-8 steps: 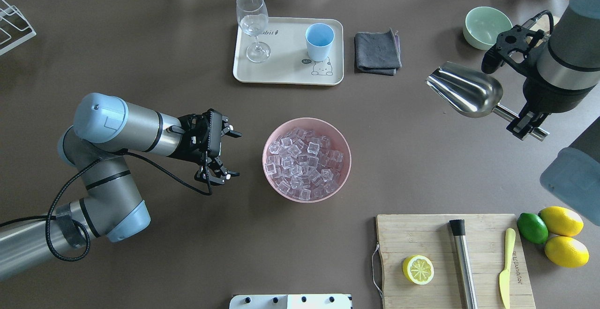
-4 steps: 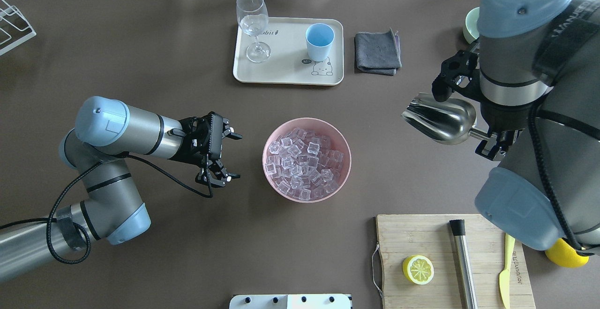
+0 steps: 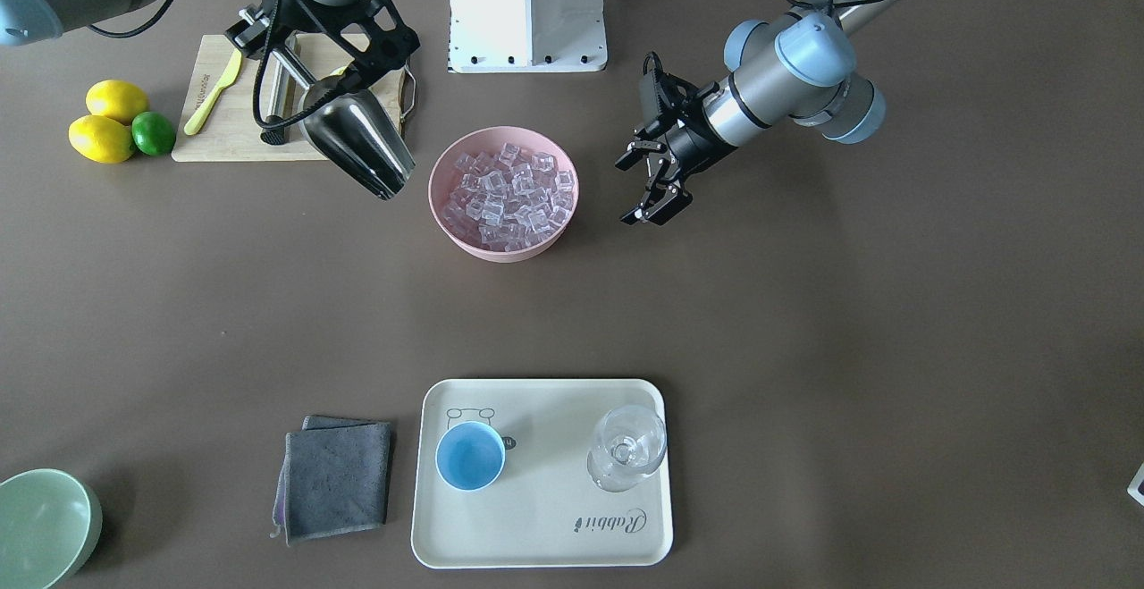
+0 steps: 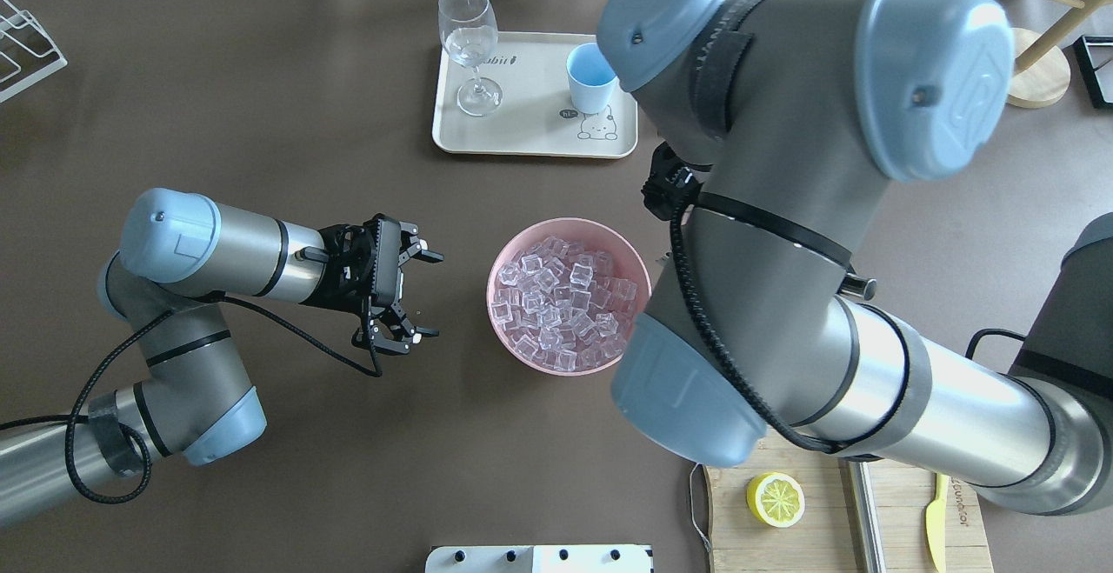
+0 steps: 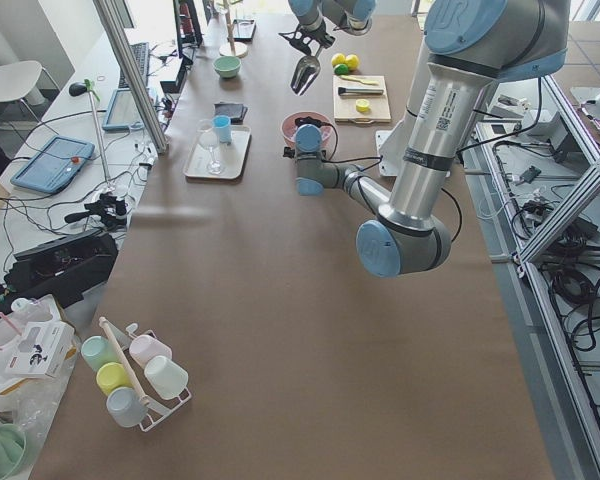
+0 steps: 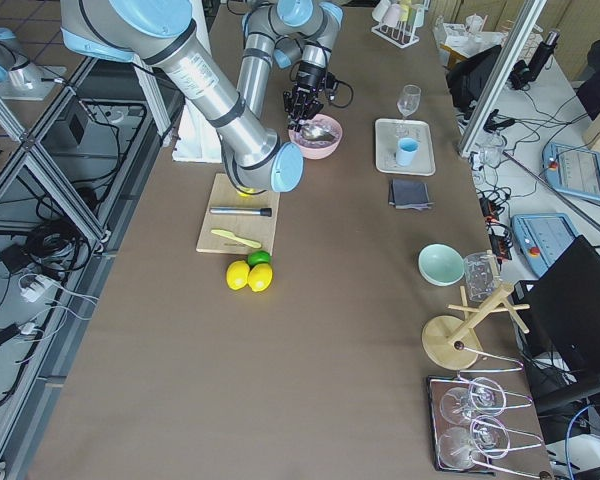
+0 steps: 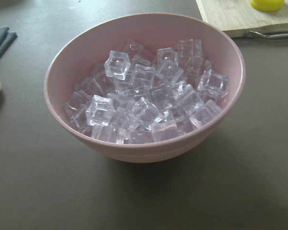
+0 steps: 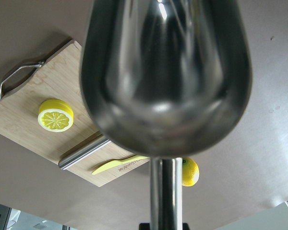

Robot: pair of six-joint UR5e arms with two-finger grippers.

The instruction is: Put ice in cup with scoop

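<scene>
Brown table (image 3: 804, 348). Near robot: right gripper (image 3: 257, 37) clamped on scoop (image 3: 357, 147) handle, scoop in air, mouth tilted down, just beside pink bowl (image 3: 465, 245). Mid-table: ice (image 3: 505, 191) piled in bowl; left gripper (image 4: 426, 295) fingers spread, near bowl's other side. Far: cup (image 3: 470, 456) upright on tray (image 3: 536, 526).

Open table (image 3: 804, 321) lies between bowl (image 3: 505, 251) and tray (image 3: 536, 531); glass (image 3: 627, 459) stands near cup (image 3: 470, 455).
</scene>
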